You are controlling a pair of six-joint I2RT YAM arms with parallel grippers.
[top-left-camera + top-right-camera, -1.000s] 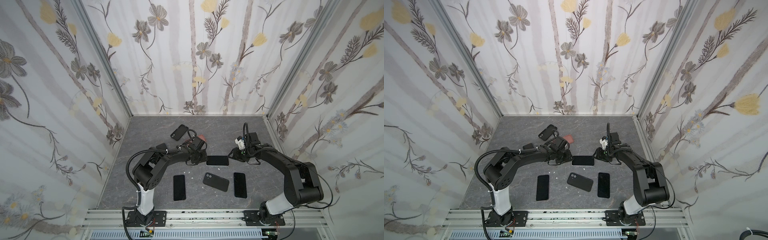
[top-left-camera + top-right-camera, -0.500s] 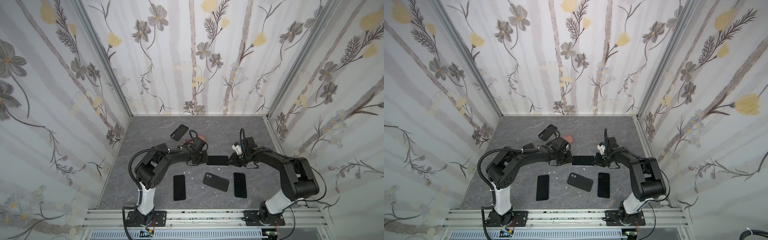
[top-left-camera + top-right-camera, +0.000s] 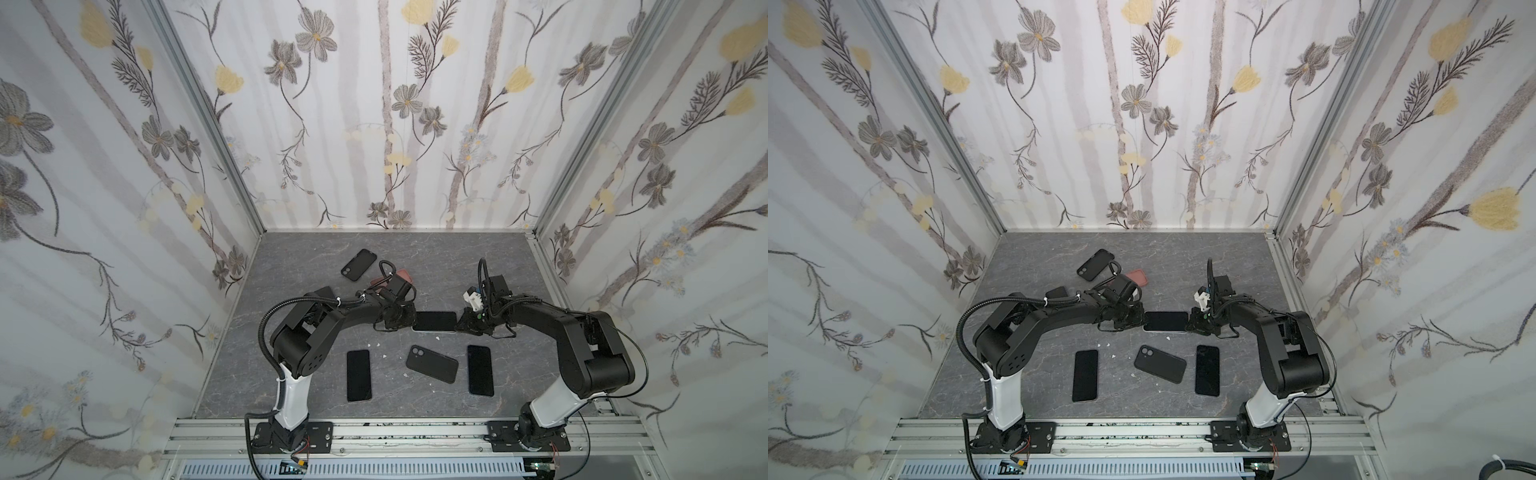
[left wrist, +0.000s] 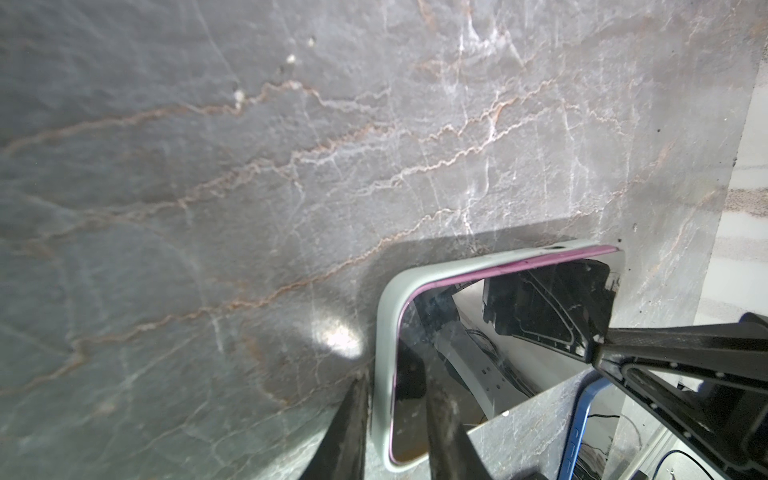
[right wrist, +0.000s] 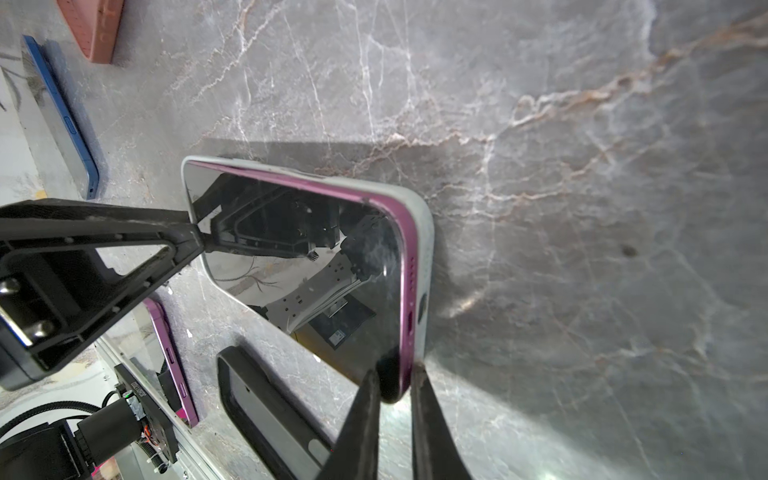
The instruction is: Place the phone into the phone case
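Phone (image 3: 435,321) lies screen-up in the pale phone case (image 4: 384,332), middle of the tabletop (image 3: 436,257); left tool (image 3: 409,323) pinches the case rim at one end, right tool (image 3: 460,324) clamps the opposite corner (purple edge peeking out).

The desk (image 4: 249,166) looks like grey stone with pale and rusty veins, mostly matt, with a soft shine beside the left tool (image 4: 395,380). Between this tool and the right tool (image 5: 395,370) we see the phone (image 5: 316,266): its screen is glossy and mirrors like glass, its purple frame is smooth with a satin look. The phone case (image 5: 426,257) around it is pale, matt and smooth, like soft plastic. The fingers (image 5: 361,424) of the right tool are black, matt plastic, scuffed at the tips.
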